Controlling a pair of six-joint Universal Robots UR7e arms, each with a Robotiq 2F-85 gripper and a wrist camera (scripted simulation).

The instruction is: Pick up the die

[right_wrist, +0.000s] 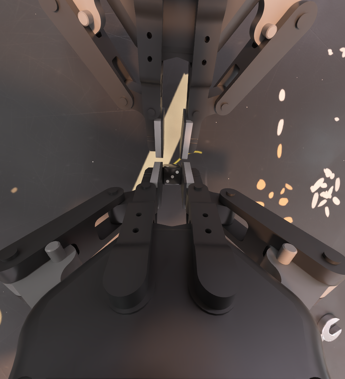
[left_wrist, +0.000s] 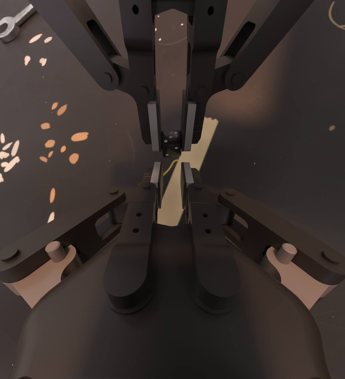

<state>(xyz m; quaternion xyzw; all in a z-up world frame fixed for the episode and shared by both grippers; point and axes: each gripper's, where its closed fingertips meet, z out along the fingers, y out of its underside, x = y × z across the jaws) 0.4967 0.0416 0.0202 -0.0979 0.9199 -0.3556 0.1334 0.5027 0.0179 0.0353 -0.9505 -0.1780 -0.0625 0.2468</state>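
Observation:
A small black die with white pips [right_wrist: 171, 176] is held between the pads of my right gripper [right_wrist: 171, 165], which is shut on it above a dark table. In the left wrist view the same die [left_wrist: 171, 143] sits between the right gripper's [left_wrist: 171, 151] pads, which come in from the top. My left gripper [left_wrist: 171, 164] faces it tip to tip, just short of the die. Its jaws stand a narrow gap apart with nothing between them. It also shows in the right wrist view [right_wrist: 171, 157], coming in from the top.
A silver wrench [left_wrist: 9, 26] lies on the dark table at the far left of the left wrist view, and it also shows in the right wrist view [right_wrist: 331, 330]. A tan strip [left_wrist: 200, 147] runs across the table under both grippers. Patches of light dot the surface.

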